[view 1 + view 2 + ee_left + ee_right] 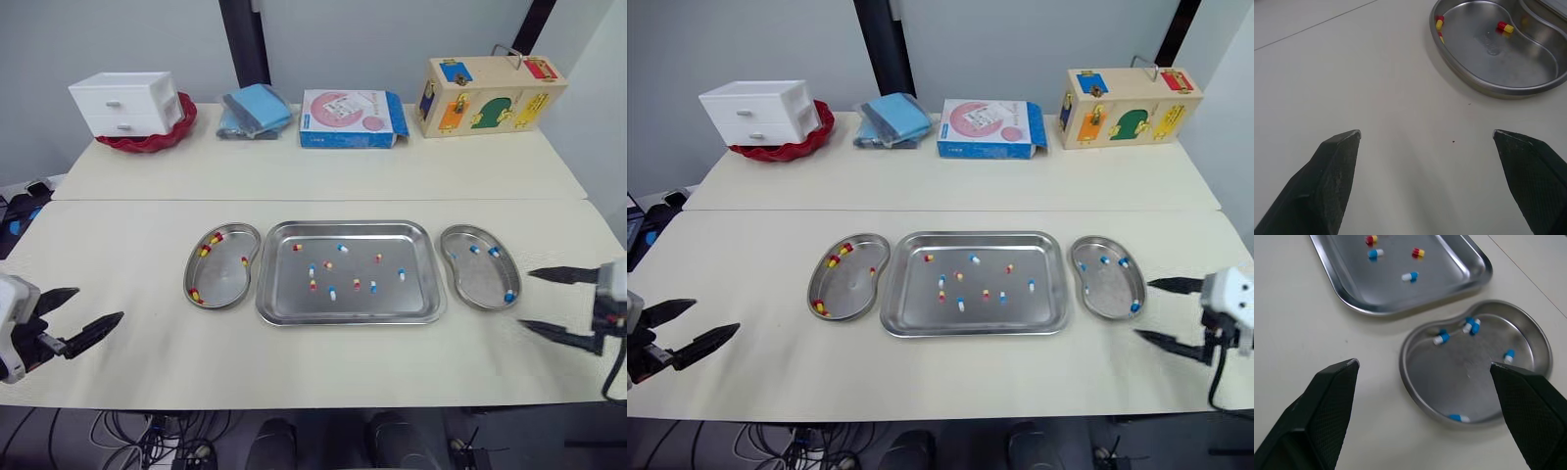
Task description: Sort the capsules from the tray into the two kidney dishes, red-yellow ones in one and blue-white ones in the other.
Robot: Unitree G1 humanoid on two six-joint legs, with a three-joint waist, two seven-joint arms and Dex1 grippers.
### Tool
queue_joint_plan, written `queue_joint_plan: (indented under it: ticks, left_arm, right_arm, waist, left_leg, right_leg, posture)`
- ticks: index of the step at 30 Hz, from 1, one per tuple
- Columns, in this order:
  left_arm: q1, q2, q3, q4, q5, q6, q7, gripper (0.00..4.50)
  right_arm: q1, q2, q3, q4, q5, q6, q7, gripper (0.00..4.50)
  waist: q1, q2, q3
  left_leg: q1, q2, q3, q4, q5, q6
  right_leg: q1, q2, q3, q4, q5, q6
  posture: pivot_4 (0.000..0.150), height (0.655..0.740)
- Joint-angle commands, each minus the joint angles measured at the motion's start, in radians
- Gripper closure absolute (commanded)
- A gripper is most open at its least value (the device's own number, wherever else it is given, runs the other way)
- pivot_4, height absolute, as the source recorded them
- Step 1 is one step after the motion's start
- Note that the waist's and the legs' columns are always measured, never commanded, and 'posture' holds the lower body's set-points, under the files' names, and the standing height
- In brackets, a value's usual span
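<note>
Status: left gripper [100,304] sits out at the robot's left, jaws spread wide with nothing between them, black fingers [1327,176] angled inward and slightly forward. The right gripper [524,300] sits out at the robot's right, jaws equally wide and empty, fingers pointing inward. The arms are held well apart.
</note>
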Motion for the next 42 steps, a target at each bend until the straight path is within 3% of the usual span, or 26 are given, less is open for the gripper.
queue_joint_plan:
  ticks: [1, 10, 21, 32, 35, 37, 40, 42]
  left_arm:
    - [-0.017, 0.022, 0.029, -0.045, -0.022, 0.015, -0.012, 0.02]
    - [-0.092, 0.065, -0.032, -0.121, -0.041, 0.053, -0.062, 0.02]
    - [-0.351, 0.114, -0.294, -0.171, -0.077, 0.121, -0.112, 0.02]
    - [-0.697, 0.03, -0.674, 0.023, 0.07, -0.026, -0.203, 0.02]
    - [-0.802, -0.021, -0.754, 0.121, 0.115, -0.071, -0.238, 0.59]
    - [-0.876, -0.071, -0.812, 0.205, 0.158, -0.11, -0.254, 1.22]
    - [-0.981, -0.145, -0.88, 0.356, 0.229, -0.194, -0.276, 1.22]
    - [-1.044, -0.188, -0.909, 0.454, 0.266, -0.241, -0.287, 1.53]
  right_arm:
    - [0.037, 0.062, -0.01, -0.162, 0.033, 0.021, -0.086, 0.0]
    - [0.061, 0.159, 0.069, -0.254, 0.029, 0.053, -0.179, 0.0]
    - [0.045, 0.195, 0.167, -0.357, 0.023, 0.081, -0.25, 0.0]
    - [0.063, 0.21, 0.222, -0.429, 0.018, 0.114, -0.319, 0.0]
    - [0.077, 0.22, 0.225, -0.442, 0.014, 0.116, -0.341, 0.0]
    - [0.082, 0.227, 0.231, -0.452, 0.01, 0.117, -0.354, 0.0]
    - [0.082, 0.233, 0.239, -0.469, 0.008, 0.122, -0.375, 0.0]
    - [0.081, 0.234, 0.24, -0.48, 0.01, 0.128, -0.388, 0.0]
  waist:
    - [0.003, 0.0, 0.0]
    - [0.016, -0.003, 0.0]
    - [0.022, -0.003, 0.0]
    - [0.025, -0.004, 0.0]
    - [0.027, -0.004, 0.0]
    - [0.028, -0.004, 0.0]
    - [0.035, -0.004, 0.0]
    - [0.037, -0.004, 0.0]
  left_leg:
    - [0.0, 0.0, 0.0, 0.0, 0.0, 0.0]
    - [0.0, 0.001, 0.0, 0.0, 0.0, 0.0]
    - [0.0, 0.001, -0.001, 0.0, 0.0, 0.0]
    - [-0.001, 0.0, -0.002, 0.0, 0.0, 0.0]
    - [-0.002, 0.0, -0.003, 0.001, 0.0, 0.0]
    - [-0.002, 0.0, -0.003, 0.001, 0.0, 0.0]
    - [-0.003, 0.0, -0.004, 0.002, 0.0, 0.0]
    - [-0.003, 0.0, -0.004, 0.003, 0.0, 0.0]
  right_leg:
    - [0.0, 0.0, 0.0, 0.0, 0.0, 0.0]
    - [0.0, 0.001, -0.001, 0.0, 0.0, 0.0]
    - [-0.001, 0.001, -0.001, 0.0, 0.0, 0.0]
    - [-0.001, 0.001, -0.001, 0.0, 0.0, 0.0]
    - [-0.001, 0.002, -0.002, 0.0, 0.0, 0.0]
    - [-0.001, 0.002, -0.003, 0.0, 0.0, 0.0]
    - [-0.001, 0.002, -0.004, 0.001, 0.0, 0.0]
    - [-0.001, 0.002, -0.004, 0.001, 0.0, 0.0]
  posture:
    - [0.15, 0.74]
    - [0.15, 0.74]
    - [0.15, 0.74]
    - [0.15, 0.74]
    - [0.15, 0.74]
    - [0.15, 0.74]
    - [0.15, 0.74]
    - [0.15, 0.74]
